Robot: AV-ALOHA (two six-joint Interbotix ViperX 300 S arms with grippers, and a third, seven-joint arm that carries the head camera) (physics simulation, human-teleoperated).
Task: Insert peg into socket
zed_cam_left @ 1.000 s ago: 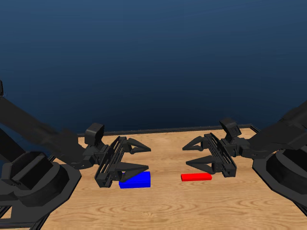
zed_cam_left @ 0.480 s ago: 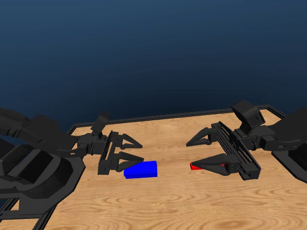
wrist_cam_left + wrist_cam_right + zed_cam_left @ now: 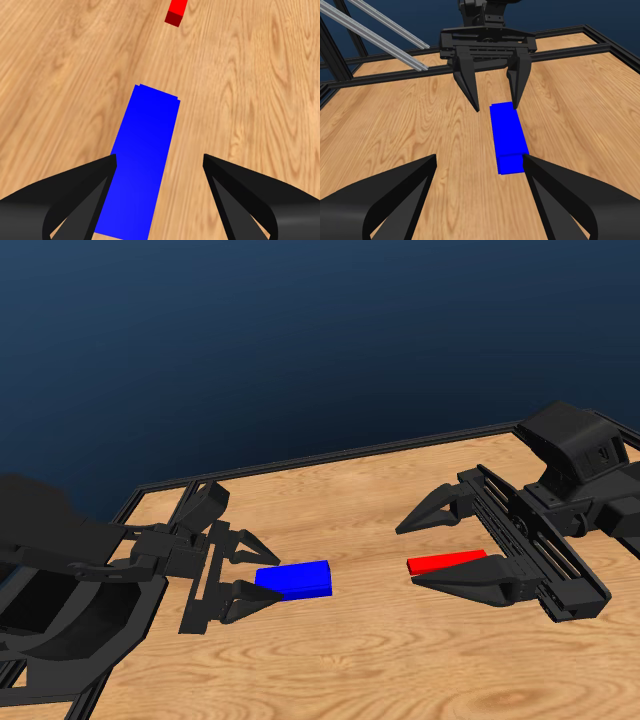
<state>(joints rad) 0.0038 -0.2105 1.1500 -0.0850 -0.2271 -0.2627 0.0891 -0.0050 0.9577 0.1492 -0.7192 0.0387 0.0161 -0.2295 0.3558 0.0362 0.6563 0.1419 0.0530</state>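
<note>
1. Red peg (image 3: 446,563) flat on the wooden table (image 3: 350,660), on the right half, long axis running roughly left-right across the head view, pointing toward the blue block.
2. Blue socket (image 3: 295,580) also flat on the wood, on the left half, well apart from the peg, with a bare strip of table between them (roughly end to end, judging by the left wrist view, where the peg's dark end (image 3: 176,13) shows just beyond the socket's far end (image 3: 145,150)).
3. Right gripper (image 3: 448,545) nearer the peg: jaws spread wide, straddling it in the head view, near jaw overlapping the peg's right end. Can't tell whether any contact yet, and the peg isn't visible at all in the right wrist view, so probably tucked below that camera's sight.
4. Left gripper (image 3: 250,568) nearer the socket: also spread wide, nothing held. Socket's near end sits between the jaws but off-centre, hugging one jaw (left wrist view makes that plain), long axis roughly along the gripper's reach.
5. Judgement: grasp stage, neither piece lifted. Next move for each arm looks like centring, dropping and closing across the short width.
6. Risk: the off-centre socket getting nudged sideways when closing.
</note>
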